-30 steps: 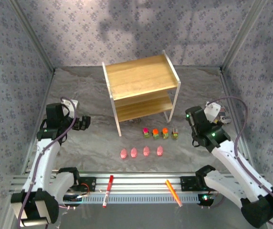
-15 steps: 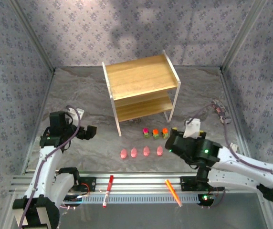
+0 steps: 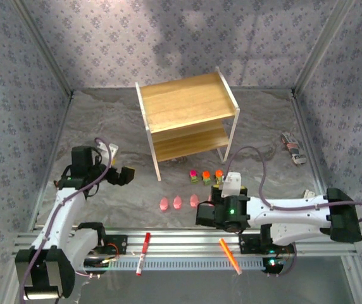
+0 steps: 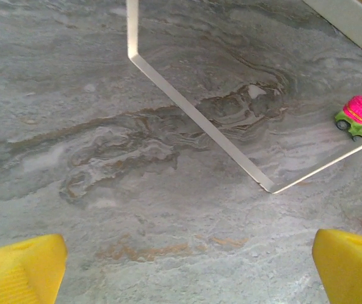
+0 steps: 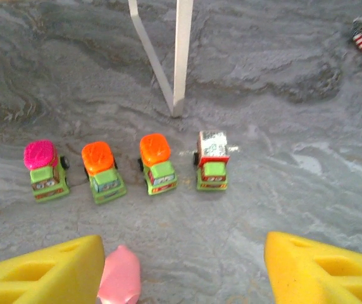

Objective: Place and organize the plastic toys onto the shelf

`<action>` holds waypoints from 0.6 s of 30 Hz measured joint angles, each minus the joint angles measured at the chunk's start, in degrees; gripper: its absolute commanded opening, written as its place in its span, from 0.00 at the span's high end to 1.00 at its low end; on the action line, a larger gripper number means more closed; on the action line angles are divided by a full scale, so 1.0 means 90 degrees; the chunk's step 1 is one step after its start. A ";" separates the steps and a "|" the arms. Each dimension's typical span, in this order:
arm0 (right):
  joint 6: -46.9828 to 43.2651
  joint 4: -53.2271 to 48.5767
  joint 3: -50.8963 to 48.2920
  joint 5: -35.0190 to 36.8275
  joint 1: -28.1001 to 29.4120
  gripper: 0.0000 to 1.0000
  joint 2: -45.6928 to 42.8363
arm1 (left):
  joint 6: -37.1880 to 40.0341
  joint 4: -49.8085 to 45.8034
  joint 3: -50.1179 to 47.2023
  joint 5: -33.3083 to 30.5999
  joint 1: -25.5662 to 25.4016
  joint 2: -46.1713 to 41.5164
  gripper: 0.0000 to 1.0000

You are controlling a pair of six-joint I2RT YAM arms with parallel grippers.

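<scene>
The shelf (image 3: 187, 114) stands mid-table, both wooden boards bare. In front of its leg (image 5: 182, 57) stand the plastic toys: trucks in a row with a pink top (image 5: 42, 168), orange tops (image 5: 102, 170) (image 5: 157, 161) and a grey top (image 5: 212, 158). Three pink figures (image 3: 178, 202) lie nearer. My right gripper (image 5: 184, 272) is low over that row's right end and open. A further pink figure (image 5: 121, 275) lies on the table below its fingers, toward the left finger (image 5: 42, 272). My left gripper (image 4: 184, 278) hovers open over bare table left of the shelf (image 4: 193, 114), the pink-topped truck (image 4: 358, 117) at its right.
A red marker (image 3: 143, 252) and an orange marker (image 3: 230, 254) lie on the front rail. A small grey and red tool (image 3: 293, 149) lies at the right of the table. Patterned walls close in the sides and back.
My right arm has swung from the table's right side down and left to the pink figures, its jaws narrowing. My left gripper has moved right, toward the shelf.
</scene>
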 measured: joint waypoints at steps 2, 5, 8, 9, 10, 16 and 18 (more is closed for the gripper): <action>0.0087 0.0192 -0.0170 -0.0066 0.0109 0.39 0.0029 | 0.0000 0.0007 0.0000 -0.0053 -0.0197 0.0148 0.00; 0.0223 0.0410 -0.0279 -0.0151 0.0284 0.43 0.0148 | -0.0002 0.0032 0.0000 -0.0189 -0.0590 0.0330 0.00; 0.0277 0.0755 -0.0389 -0.0248 0.0357 0.43 0.0289 | -0.0002 0.0163 -0.0002 -0.0316 -0.0923 0.0420 0.00; 0.0277 0.0908 -0.0440 -0.0313 0.0367 0.43 0.0357 | -0.0002 0.0209 -0.0002 -0.0338 -0.0993 0.0442 0.01; 0.0272 0.1054 -0.0488 -0.0369 0.0367 0.42 0.0437 | -0.0005 0.0265 -0.0010 -0.0369 -0.1035 0.0461 0.00; 0.0233 0.1734 -0.0551 -0.0763 0.0364 0.40 0.1039 | -0.0078 0.0561 -0.0148 -0.0469 -0.1071 0.0602 0.00; 0.0255 0.1868 -0.0551 -0.0899 0.0330 0.39 0.1192 | -0.0100 0.0656 -0.0211 -0.0493 -0.1107 0.0607 0.00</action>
